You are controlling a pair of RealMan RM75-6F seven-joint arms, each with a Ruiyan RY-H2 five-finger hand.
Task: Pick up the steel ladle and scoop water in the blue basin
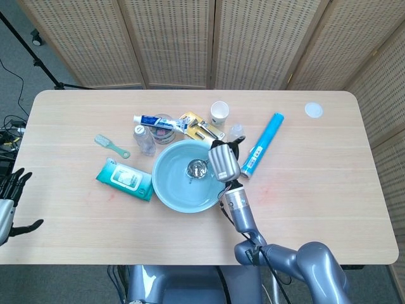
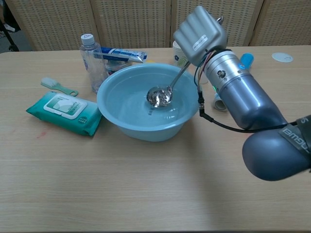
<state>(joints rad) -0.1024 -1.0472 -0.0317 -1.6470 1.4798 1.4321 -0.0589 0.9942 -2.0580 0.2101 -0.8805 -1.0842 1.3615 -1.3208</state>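
Off the table's far left edge, the left hand point(image 1: 11, 202) hangs with fingers apart and nothing in them, well clear of the work and playing no part in it. Moving right, a small brush point(image 2: 58, 86) lies flat beside a green wipes pack point(image 2: 65, 112), which sits just left of the blue basin point(image 2: 112, 115). Behind the basin's left rim stands a clear bottle point(image 2: 90, 60), with a toothpaste tube point(image 2: 121, 53) lying beyond it. At the middle, the steel ladle point(image 2: 160, 96) has its bowl low inside the basin, at or just under the rippled water, handle slanting up and to the right so the bowl can fill. That handle runs into the right hand point(image 2: 200, 35), which grips it from above the basin's right rim; only the hand's back shows, so the fingers' hold is hidden. A paper cup point(image 1: 219, 113) stands behind the basin, and a blue tube point(image 1: 262, 144) lies further right, apart from the basin.
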